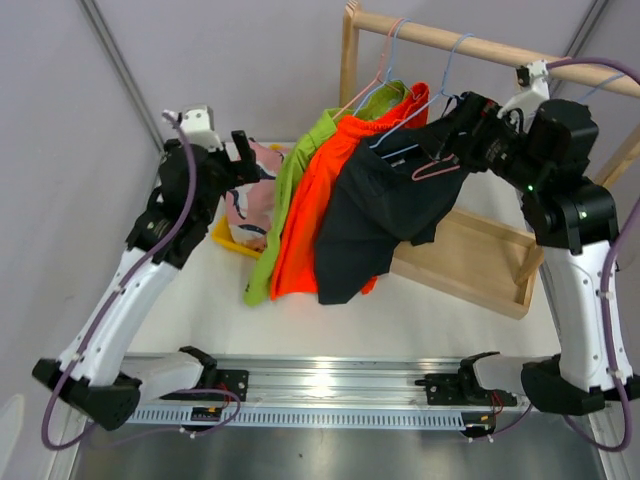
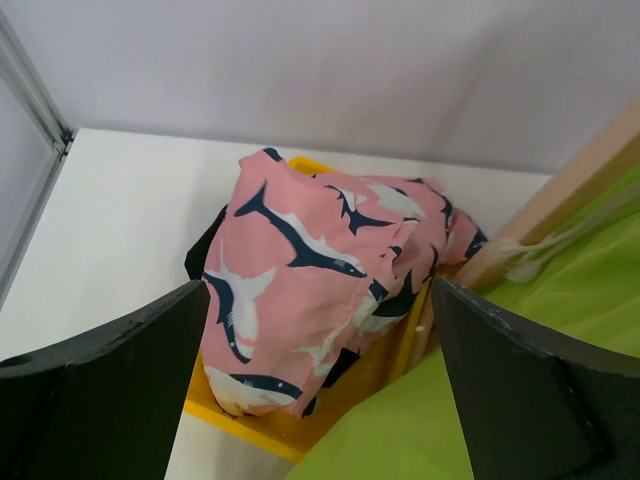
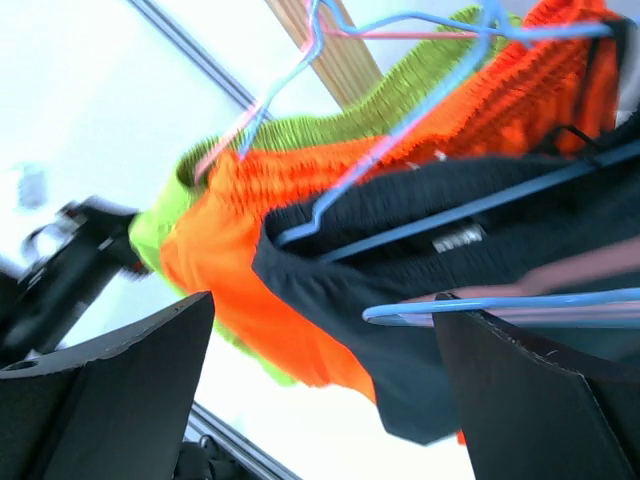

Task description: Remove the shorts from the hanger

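Lime green shorts [image 1: 290, 190], orange shorts [image 1: 315, 215] and black shorts [image 1: 375, 215] hang on wire hangers from a wooden rail [image 1: 470, 42]. Pink shark-print shorts [image 2: 310, 275] lie in a yellow bin [image 2: 250, 425]. My left gripper [image 1: 245, 160] is open and empty, well above the pink shorts, with green fabric [image 2: 560, 330] at its right. My right gripper [image 1: 455, 130] is open beside the black shorts' waistband [image 3: 470, 215]. A blue hanger [image 3: 480, 308] and a pink one [image 1: 437, 170] sit by its right finger [image 3: 545, 400].
A shallow wooden tray [image 1: 470, 260] forms the rack's base at the right. The yellow bin [image 1: 228, 242] stands at the back left of the white table. A metal rail [image 1: 330, 390] with the arm bases runs along the near edge. Grey walls stand close behind.
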